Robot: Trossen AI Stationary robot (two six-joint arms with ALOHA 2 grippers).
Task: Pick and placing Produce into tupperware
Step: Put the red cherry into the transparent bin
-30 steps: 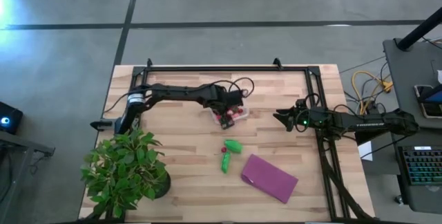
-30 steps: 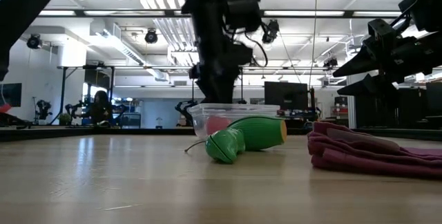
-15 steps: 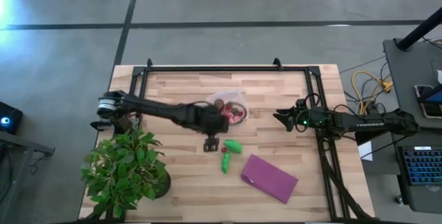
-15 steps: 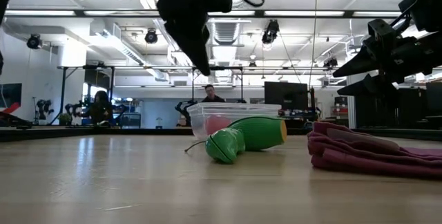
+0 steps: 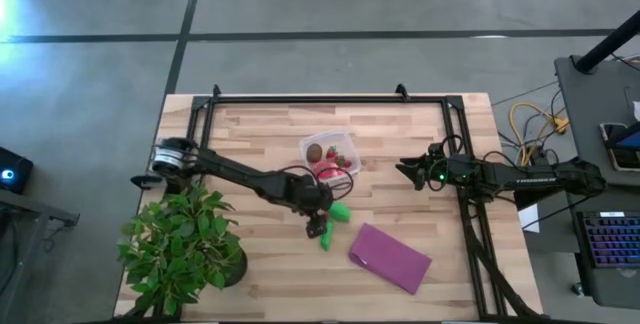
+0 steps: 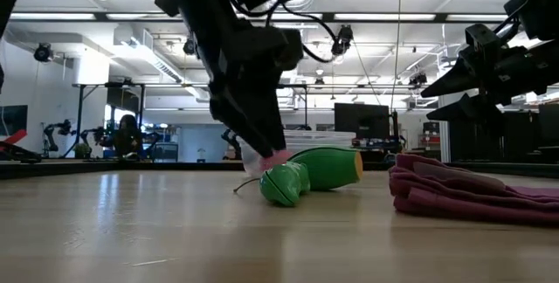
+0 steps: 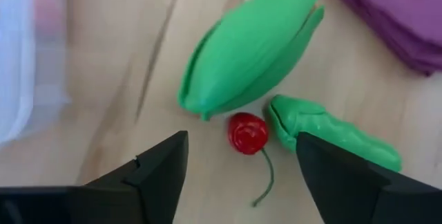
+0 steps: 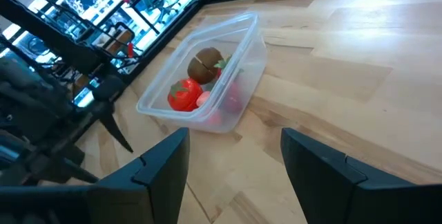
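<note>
The clear tupperware (image 5: 330,153) stands mid-table holding a brown ball (image 8: 206,63), a red piece (image 8: 183,94) and pink pieces. On the wood nearer the front lie a large green pod (image 7: 248,48), a smaller green pod (image 7: 331,134) and a small red cherry (image 7: 247,133) with a thin stem. My left gripper (image 7: 242,162) is open and slants down just above the cherry, one finger on either side, touching nothing; in the high view the left gripper (image 5: 318,226) hovers beside the pods. My right gripper (image 8: 235,155) waits open at the table's right side.
A folded purple cloth (image 5: 390,257) lies right of the pods near the front edge. A leafy potted plant (image 5: 185,249) fills the front left corner. A dark metal frame (image 5: 330,99) runs along the far edge and the sides.
My left gripper has left the tupperware, swung toward the table's near edge and come down. It now hangs low over the green pods and the cherry. The produce and the tupperware have stayed in place.
</note>
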